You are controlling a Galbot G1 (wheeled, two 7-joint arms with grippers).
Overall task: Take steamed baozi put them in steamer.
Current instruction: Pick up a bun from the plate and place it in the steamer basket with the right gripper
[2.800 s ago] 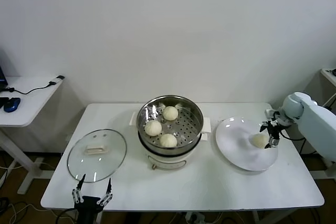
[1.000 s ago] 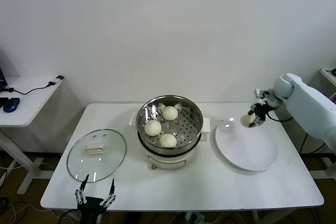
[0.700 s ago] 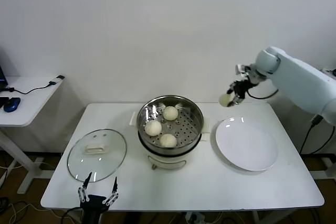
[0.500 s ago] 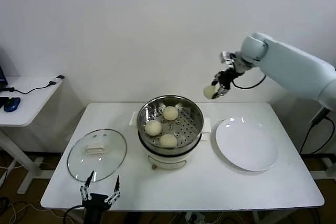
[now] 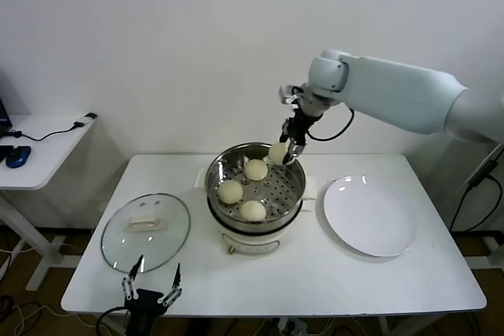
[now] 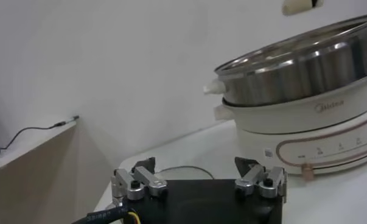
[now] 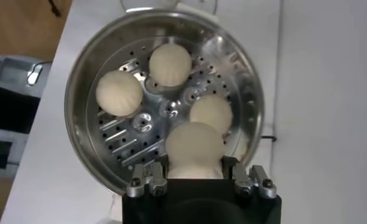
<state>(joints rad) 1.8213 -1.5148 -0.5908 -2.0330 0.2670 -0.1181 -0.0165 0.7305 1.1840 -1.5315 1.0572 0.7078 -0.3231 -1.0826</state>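
The steel steamer (image 5: 293, 175) stands mid-table on its white base, with three cream-white baozi (image 5: 255, 169) (image 5: 230, 191) (image 5: 252, 210) on its perforated tray. My right gripper (image 5: 283, 153) is shut on a fourth baozi (image 5: 277, 153) and holds it above the steamer's far right rim. In the right wrist view this baozi (image 7: 195, 150) sits between the fingers over the tray (image 7: 122, 137), with the other three (image 7: 170, 64) (image 7: 119, 92) (image 7: 211, 113) below. My left gripper (image 5: 150, 289) is open and idle at the table's front edge, also seen in the left wrist view (image 6: 198, 181).
A glass lid with a white handle (image 5: 146, 231) lies at the table's left. An empty white plate (image 5: 369, 216) lies right of the steamer. A side desk (image 5: 39, 147) stands at far left. The steamer's side (image 6: 299, 67) shows in the left wrist view.
My right gripper has lifted the baozi off the white plate and carried it left, from over the plate to above the steamer's far right rim. The left gripper has barely moved.
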